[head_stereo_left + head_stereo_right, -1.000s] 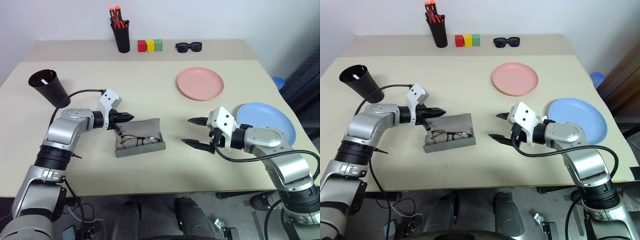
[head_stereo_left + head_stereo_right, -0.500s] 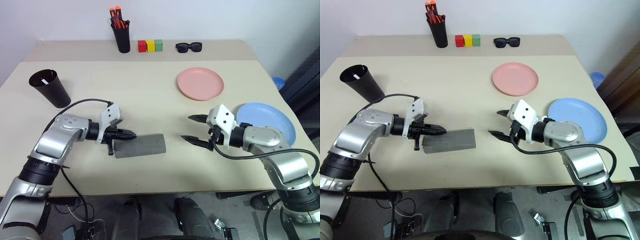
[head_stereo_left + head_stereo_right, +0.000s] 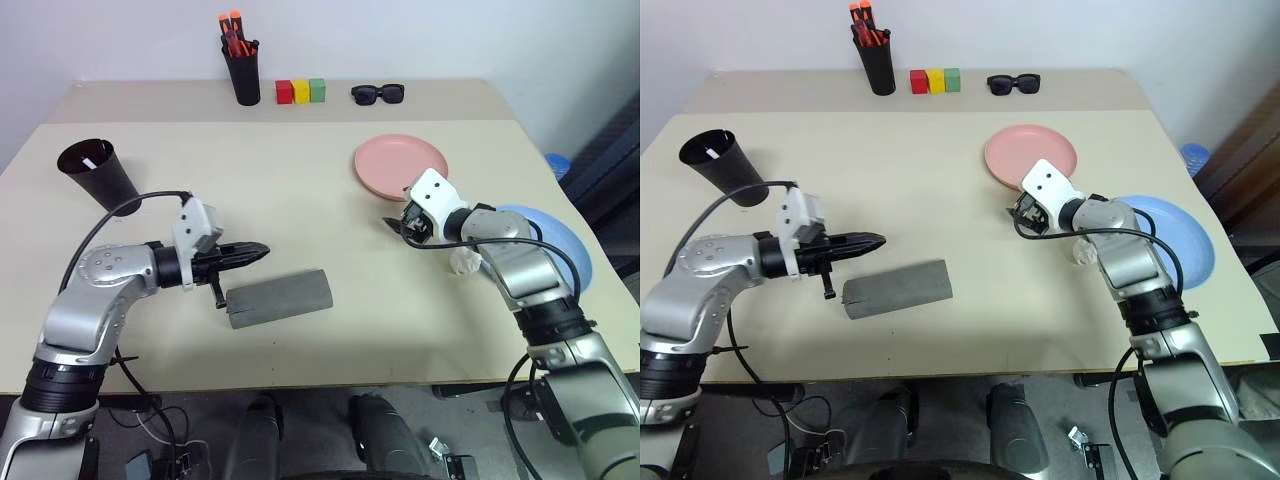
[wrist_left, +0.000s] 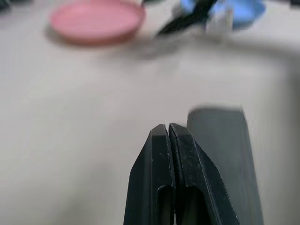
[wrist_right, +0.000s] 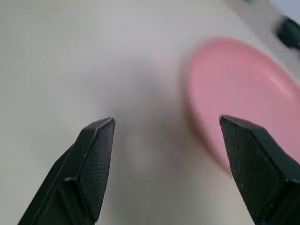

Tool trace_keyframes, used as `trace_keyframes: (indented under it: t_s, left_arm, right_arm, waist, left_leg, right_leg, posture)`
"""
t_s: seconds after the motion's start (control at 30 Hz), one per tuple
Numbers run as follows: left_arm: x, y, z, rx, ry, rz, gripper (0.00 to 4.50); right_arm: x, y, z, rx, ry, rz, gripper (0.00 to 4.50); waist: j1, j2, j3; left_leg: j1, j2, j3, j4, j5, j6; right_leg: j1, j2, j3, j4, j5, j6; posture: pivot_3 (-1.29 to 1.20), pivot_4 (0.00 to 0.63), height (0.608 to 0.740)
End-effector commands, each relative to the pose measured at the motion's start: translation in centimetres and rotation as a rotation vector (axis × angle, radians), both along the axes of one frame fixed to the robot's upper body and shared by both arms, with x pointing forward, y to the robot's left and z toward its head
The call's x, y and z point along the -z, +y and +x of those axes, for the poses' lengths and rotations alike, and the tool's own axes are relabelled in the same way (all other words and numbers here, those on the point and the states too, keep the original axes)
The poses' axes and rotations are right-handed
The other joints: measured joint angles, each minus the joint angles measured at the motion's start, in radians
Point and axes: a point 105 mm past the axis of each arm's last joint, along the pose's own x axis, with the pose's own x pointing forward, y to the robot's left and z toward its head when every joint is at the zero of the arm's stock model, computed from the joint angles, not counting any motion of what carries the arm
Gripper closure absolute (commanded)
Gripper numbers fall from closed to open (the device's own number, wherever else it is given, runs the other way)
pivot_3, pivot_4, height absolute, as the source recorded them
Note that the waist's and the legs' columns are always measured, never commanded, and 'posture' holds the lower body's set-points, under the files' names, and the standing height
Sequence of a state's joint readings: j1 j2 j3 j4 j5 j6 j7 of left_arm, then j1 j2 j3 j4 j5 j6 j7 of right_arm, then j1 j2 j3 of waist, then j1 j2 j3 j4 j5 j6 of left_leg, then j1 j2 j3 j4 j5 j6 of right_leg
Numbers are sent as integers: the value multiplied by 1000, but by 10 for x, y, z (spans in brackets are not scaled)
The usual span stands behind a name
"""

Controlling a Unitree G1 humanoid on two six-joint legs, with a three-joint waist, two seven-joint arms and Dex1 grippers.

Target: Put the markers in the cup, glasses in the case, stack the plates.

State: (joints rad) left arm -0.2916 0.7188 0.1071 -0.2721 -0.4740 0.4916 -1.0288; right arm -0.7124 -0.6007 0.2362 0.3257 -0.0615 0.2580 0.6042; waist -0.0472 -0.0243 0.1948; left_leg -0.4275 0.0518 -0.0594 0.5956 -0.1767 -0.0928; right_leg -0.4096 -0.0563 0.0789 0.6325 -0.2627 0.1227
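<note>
Two plates lying apart in the eye view: pink plate (image 3: 400, 166), blue plate (image 3: 545, 243); case (image 3: 278, 297) lying shut.
Left wrist view: left gripper (image 4: 168, 129) pinching shut, empty.
Right wrist view: right gripper (image 5: 166, 136) gaping wide, nearing the pink rim; risking shoving it away.

beige table (image 3: 300, 190), closed grey case (image 3: 278, 297), pink plate (image 3: 400, 166), blue plate (image 3: 555, 240), dark cup (image 3: 98, 175)

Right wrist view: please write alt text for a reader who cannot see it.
The right pincer is open, its two black fingers spread wide over the beige table. The near edge of the pink plate lies just ahead, between the fingertips and nearer the one finger, and nothing is held.
</note>
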Motion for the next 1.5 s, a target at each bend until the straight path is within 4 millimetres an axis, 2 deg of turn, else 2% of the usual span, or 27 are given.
trace_keyframes:
  t_s: [0.03,0.23,0.33,0.5,0.63,0.8,0.87,0.93,1.0,1.07,1.23,1.37,1.5]
  left_arm:
    - [-16,-4,-15,35,-49,-66,4484]
    - [-13,-6,-26,13,-47,-80,4484]
    - [-13,-6,-28,-9,-52,-91,4500]
    - [-13,-9,-32,-28,-61,-106,4500]
    - [-13,-9,-31,-48,-62,-129,4500]
    - [-15,-21,-26,-51,-89,-167,4500]
    - [-17,-28,-24,-41,-98,-187,4500]
    - [-18,-37,-23,-15,-101,-203,4500]
    - [-17,-48,-23,40,-85,-221,4500]
    - [-16,-56,-24,79,-69,-232,4500]
    - [-10,-85,-28,251,-35,-231,4500]
    - [-9,-94,-26,317,-38,-216,4500]
    - [-6,-94,-24,335,-40,-205,4500]
  right_arm:
    - [-16,3,22,-7,-136,-119,895]
    - [-5,6,45,2,-154,-217,895]
    - [0,9,48,-10,-144,-224,1698]
    - [5,10,49,-27,-146,-250,4285]
    - [3,8,49,-25,-172,-261,4403]
    - [-26,-9,42,-35,-304,-303,4403]
    - [-43,-21,29,-61,-330,-284,4403]
    - [-54,-38,6,-100,-306,-261,4403]
    - [-62,-64,-29,-116,-229,-254,4403]
    - [-65,-77,-54,-117,-159,-261,4403]
    - [-39,-125,-114,-3,94,-306,4403]
    - [-18,-144,-137,68,195,-360,4403]
    - [-6,-152,-139,122,214,-361,4403]
  waist:
    - [-3,1,0]
    - [-11,1,1]
    - [-13,1,1]
    - [-21,1,1]
    - [-23,1,1]
    - [-16,3,1]
    - [-6,3,2]
    - [6,3,2]
    - [21,5,2]
    - [28,6,2]
    - [29,7,0]
    - [17,8,0]
    - [0,9,-1]
  left_leg:
    - [0,0,0,0,0,0]
    - [0,0,0,0,0,0]
    - [0,0,0,0,0,0]
    - [0,0,-1,0,0,0]
    - [1,0,-1,0,0,0]
    - [1,0,-1,0,0,0]
    - [1,-1,-1,0,0,0]
    - [0,-1,-1,0,0,0]
    - [1,-1,-1,0,0,0]
    - [1,-1,-1,1,-1,1]
    - [4,-1,-1,3,-1,1]
    - [3,-1,1,10,-2,2]
    - [2,-1,1,14,-2,3]
  right_leg:
    - [0,0,0,0,0,0]
    - [1,0,0,0,0,0]
    - [1,0,0,0,1,1]
    - [1,0,0,1,1,2]
    - [1,0,0,2,1,2]
    - [1,0,0,2,1,2]
    - [1,0,0,1,1,2]
    - [1,0,0,1,1,3]
    - [2,0,0,1,1,4]
    - [3,0,0,1,0,6]
    - [6,0,1,1,-2,2]
    - [7,0,2,1,-1,0]
    - [7,0,2,2,0,-1]
  posture:
    - [0,150,740]
    - [0,150,740]
    - [0,150,740]
    - [0,150,740]
    - [0,150,740]
    - [0,150,740]
    - [0,150,740]
    - [0,150,740]
    - [0,150,740]
    - [0,150,740]
    - [0,150,740]
    - [0,150,740]
    - [0,150,740]
